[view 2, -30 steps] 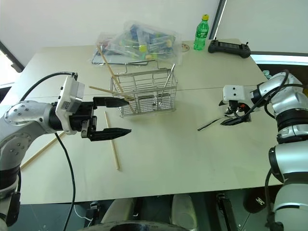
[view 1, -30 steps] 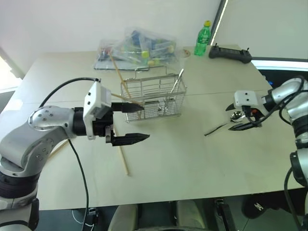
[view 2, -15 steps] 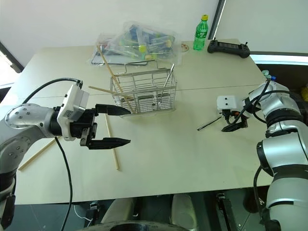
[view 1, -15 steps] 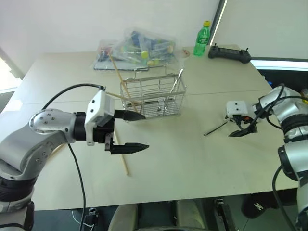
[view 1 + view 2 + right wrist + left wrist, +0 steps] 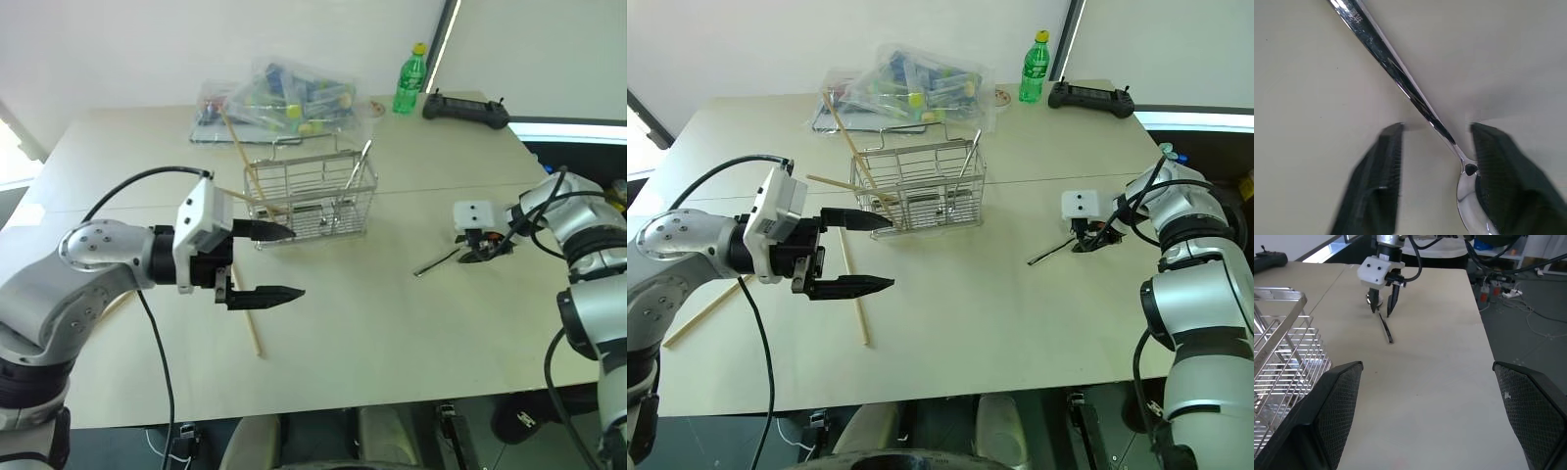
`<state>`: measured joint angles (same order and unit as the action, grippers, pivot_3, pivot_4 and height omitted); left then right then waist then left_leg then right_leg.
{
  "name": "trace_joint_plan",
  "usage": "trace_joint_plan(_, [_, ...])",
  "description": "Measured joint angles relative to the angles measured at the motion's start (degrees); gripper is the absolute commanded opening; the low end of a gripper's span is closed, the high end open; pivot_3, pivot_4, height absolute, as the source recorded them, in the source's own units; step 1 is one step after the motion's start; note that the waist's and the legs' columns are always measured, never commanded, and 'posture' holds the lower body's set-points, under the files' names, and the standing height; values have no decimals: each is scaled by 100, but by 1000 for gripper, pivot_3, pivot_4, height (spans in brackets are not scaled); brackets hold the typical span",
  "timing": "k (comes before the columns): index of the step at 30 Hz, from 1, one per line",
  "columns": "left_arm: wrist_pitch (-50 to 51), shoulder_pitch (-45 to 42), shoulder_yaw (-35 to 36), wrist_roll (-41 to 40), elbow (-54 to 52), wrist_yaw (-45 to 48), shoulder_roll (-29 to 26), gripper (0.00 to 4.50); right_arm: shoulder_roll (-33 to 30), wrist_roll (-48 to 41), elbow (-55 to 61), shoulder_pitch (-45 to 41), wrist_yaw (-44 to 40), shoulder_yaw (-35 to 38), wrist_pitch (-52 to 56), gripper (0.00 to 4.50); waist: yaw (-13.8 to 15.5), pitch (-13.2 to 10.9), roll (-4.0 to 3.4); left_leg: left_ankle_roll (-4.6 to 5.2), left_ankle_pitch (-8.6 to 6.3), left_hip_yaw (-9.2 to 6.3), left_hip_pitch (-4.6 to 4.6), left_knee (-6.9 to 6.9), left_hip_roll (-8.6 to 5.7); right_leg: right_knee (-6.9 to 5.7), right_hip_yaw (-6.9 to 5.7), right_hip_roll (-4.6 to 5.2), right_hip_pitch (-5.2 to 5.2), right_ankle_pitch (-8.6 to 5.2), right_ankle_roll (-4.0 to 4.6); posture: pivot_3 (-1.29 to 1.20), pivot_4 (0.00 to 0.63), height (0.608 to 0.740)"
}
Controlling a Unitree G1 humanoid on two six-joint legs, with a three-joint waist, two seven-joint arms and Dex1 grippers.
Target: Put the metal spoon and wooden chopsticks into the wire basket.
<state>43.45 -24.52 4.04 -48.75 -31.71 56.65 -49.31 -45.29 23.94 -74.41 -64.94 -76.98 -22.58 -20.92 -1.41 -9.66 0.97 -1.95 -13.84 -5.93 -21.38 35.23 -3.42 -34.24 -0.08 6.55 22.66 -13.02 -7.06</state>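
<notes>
Pale counter (image 5: 392,323). At its far edge: clear plastic bag of colourful items (image 5: 284,98), lying over a flat grey tray (image 5: 211,132); green bottle with yellow cap (image 5: 412,78), upright; black handheld controller (image 5: 467,108) just beside the bottle.

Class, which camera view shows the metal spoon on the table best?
The right wrist view: the metal spoon runs close up, handle and neck sharp, between the right gripper fingers. The eye views and left wrist view show a thin dark sliver on the table.
</notes>
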Motion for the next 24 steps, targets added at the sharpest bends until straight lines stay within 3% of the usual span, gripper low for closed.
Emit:
trace_joint_plan(1, [2, 0, 13, -26, 0, -21, 0, 4500, 1, -7, 9, 0, 8, 27, -38, 32, -2, 0, 0, 0, 0, 0, 0, -1, 0, 0, 0, 0, 0, 0, 0, 0, 150, 731])
trace_joint_plan(17, [-52, -343, 14, -24, 283, -35, 20, 4500, -45, -293, 180, 219, -210, 334, -357, 32, 2, 0, 0, -1, 1, -6, -1, -1, 0, -1, 0, -4, 0, 1, -1, 0, 150, 731])
trace_joint_plan(20, [-58, -590, 57, -34, 576, -83, 138, 4500, -95, -1151, 914, 522, -1073, 747, -51, 32, -2, -1, -1, -2, 1, -8, -1, 0, 2, 0, 0, -5, 0, 2, -3, 0, 150, 731])
trace_joint_plan(24, [-58, -950, 282, -71, 915, -185, 242, 4500, -571, -3105, 3917, 1890, -1467, 1171, 1838, 32, 63, -1, -3, -1, 0, -36, -6, -5, 7, -4, -7, -4, 2, 2, -5, 0, 150, 731])
